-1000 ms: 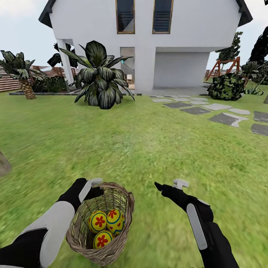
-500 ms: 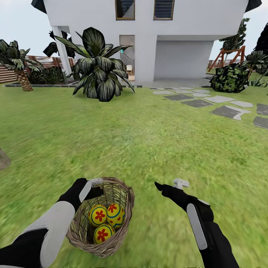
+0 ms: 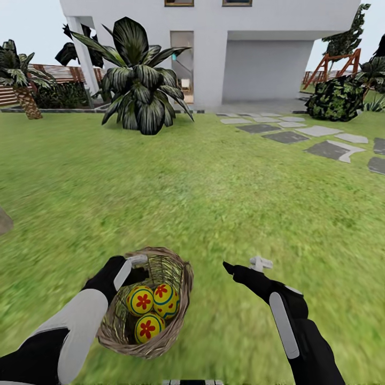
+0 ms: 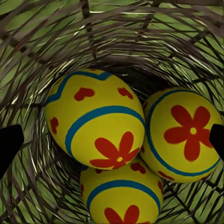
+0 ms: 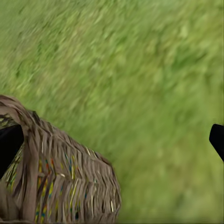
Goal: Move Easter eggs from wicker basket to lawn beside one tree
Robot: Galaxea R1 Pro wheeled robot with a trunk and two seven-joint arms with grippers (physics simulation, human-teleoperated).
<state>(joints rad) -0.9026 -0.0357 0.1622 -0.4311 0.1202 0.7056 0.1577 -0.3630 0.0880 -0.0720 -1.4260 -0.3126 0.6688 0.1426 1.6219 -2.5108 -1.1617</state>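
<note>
Easter eggs [image 3: 152, 310], three of them, yellow with red flowers and blue bands, sit bunched together inside the wicker basket [image 3: 179, 315], touching one another. In the left wrist view they lie at the bottom of the open weave, with green grass showing through the gaps. The basket stands on the lawn [image 3: 214, 192] at the lower left of the head view. The left gripper [image 3: 136, 266] is over the basket's opening; its jaws are spread wide and clamped on nothing. The right gripper [image 3: 243, 265] hangs just beside the basket, apart from it, jaws spread wide and empty. Farther off stand a large dark-leaved plant [image 3: 140, 91], a white house [image 3: 256, 59], a short palm [image 3: 21, 85] and grey stepping stones [image 3: 321, 141].
</note>
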